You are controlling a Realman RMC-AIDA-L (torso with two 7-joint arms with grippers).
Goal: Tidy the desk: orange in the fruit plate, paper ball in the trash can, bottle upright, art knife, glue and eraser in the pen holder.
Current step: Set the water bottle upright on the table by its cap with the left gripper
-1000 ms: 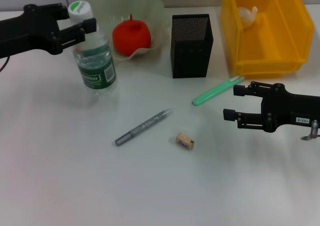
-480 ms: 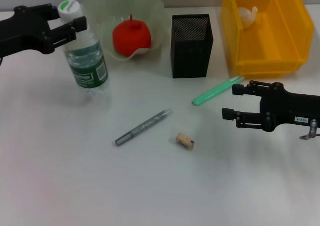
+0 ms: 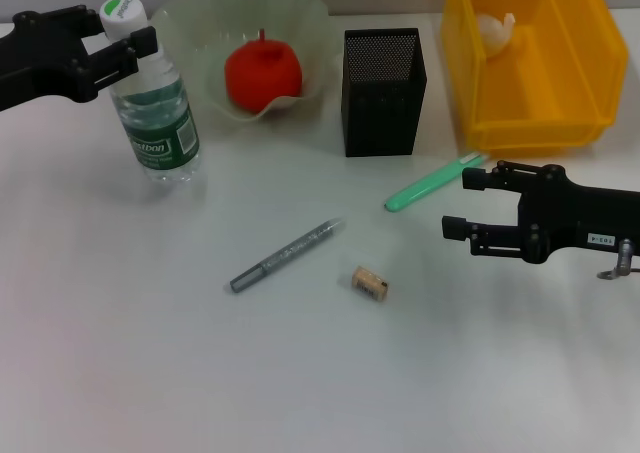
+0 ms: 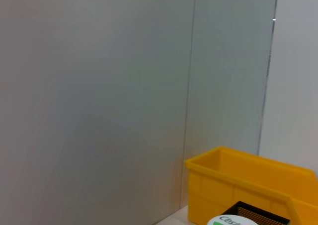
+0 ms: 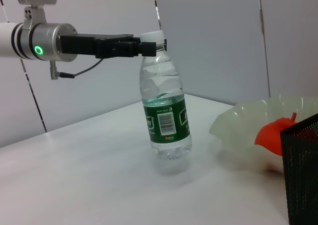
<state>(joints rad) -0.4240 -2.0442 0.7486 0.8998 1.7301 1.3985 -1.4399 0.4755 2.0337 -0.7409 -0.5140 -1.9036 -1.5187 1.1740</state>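
- At the desk's far left, the bottle [image 3: 152, 103] stands on its base, slightly tilted, its neck between the fingers of the left gripper [image 3: 118, 35], which is closed on it just under the cap.
- Clear plastic, dark green label with a barcode, white cap with a green patch; the right wrist view shows it [image 5: 164, 115] standing on the desk with the left gripper [image 5: 149, 45] at its neck.
- Just right of it sits the plate [image 3: 200, 18], holding the orange [image 3: 262, 75].
- Next comes the holder [image 3: 382, 91], then the yellow can [image 3: 530, 123] with a paper ball [image 3: 492, 28] inside.
- Nearer the robot lie a green knife [image 3: 435, 181], a grey pen [image 3: 287, 254] and the eraser [image 3: 369, 283], all apart.
- Right gripper [image 3: 470, 208] hovers right of the eraser, near the knife's end, fingers spread and holding nothing.
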